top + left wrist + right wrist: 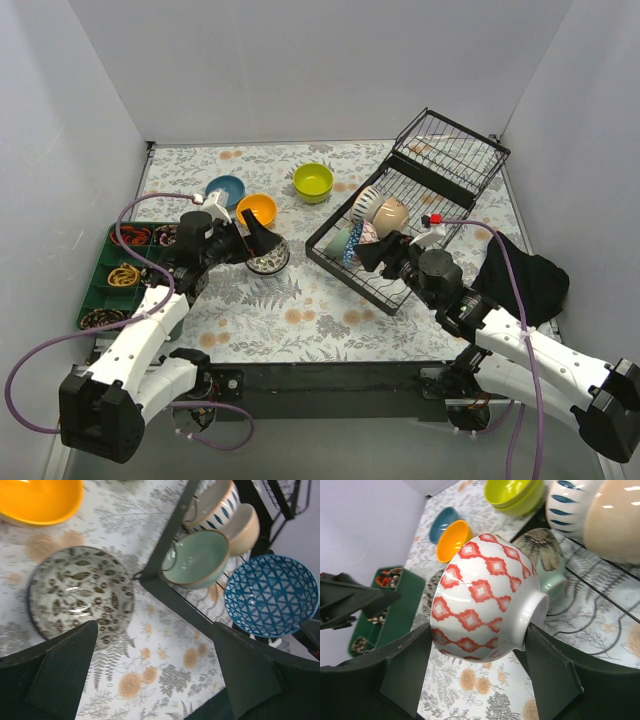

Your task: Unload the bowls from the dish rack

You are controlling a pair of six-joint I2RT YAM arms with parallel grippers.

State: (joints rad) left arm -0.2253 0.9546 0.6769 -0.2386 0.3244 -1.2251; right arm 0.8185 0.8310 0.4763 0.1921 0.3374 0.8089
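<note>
The black wire dish rack [342,273] stands at the right, its raised tier [450,150] at the far end. A striped bowl [367,203], a beige bowl [392,215] and a pale-green bowl [338,240] lean in it. My right gripper [368,250] is shut on a white bowl with red diamonds [485,595], one finger on its rim and the other on its foot, over the rack's near-left corner. My left gripper [258,240] is open and empty well above a leaf-patterned bowl [80,595] on the table. Lime [313,181], blue [225,190] and orange [257,209] bowls stand on the table.
A green compartment tray [110,275] with small items lies at the left edge. A black cloth [525,275] lies right of the rack. White walls close in on three sides. A blue lattice bowl face [270,595] shows beside the rack's corner bar [167,587].
</note>
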